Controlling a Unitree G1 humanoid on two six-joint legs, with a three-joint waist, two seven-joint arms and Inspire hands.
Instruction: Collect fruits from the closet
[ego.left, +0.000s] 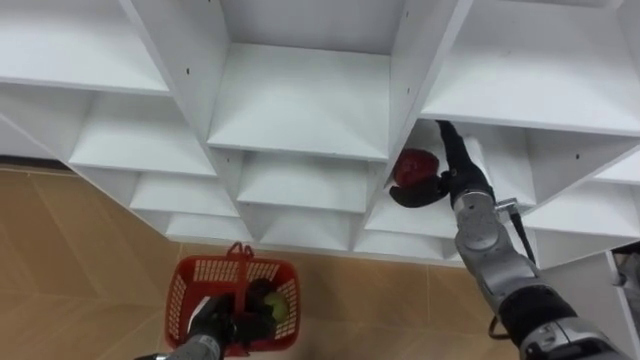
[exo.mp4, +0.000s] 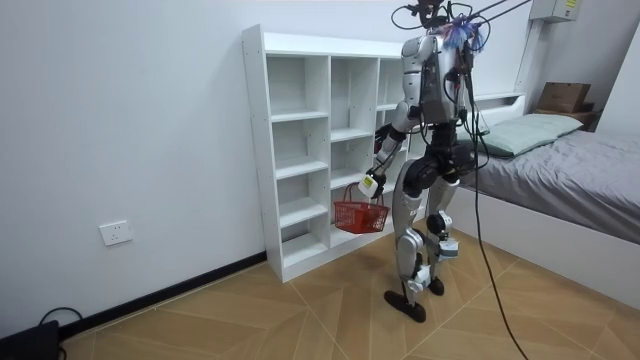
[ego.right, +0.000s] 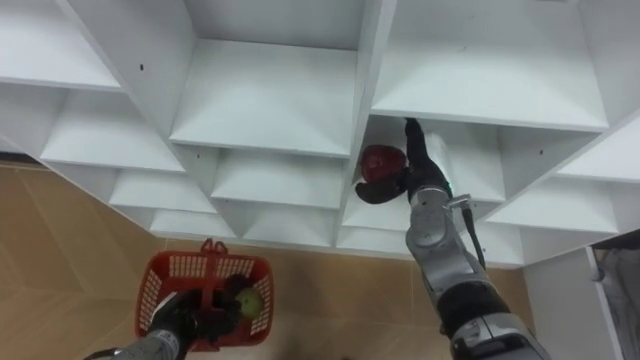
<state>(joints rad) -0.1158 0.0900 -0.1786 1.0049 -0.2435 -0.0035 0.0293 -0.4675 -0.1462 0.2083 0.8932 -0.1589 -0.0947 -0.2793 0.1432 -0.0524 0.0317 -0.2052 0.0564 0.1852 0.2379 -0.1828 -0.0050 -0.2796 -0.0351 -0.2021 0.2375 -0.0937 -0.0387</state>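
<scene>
Red apple (ego.left: 415, 166) by open right robot hand (ego.left: 452, 182); left robot hand (ego.left: 214, 322) grips red basket (ego.left: 192, 276).

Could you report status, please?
Left hand holds red plastic basket, green fruit inside. Right hand open at red round fruit in white shelf. Nothing blocking.

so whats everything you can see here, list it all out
shelf unit: one, white, open compartments, against the wall in front of the robot
red fruit: one, dark red, at a right-side compartment, by the open right hand
basket: one, red, hanging from the left hand over the floor
green fruit: one, yellow-green, inside the basket
floor: one, brown wood
bed: one, grey bedding, behind the robot at the room view's right
wall socket: one, white, low on the wall
left hand: closed on the basket handle
right hand: thumb curled under the red fruit
</scene>
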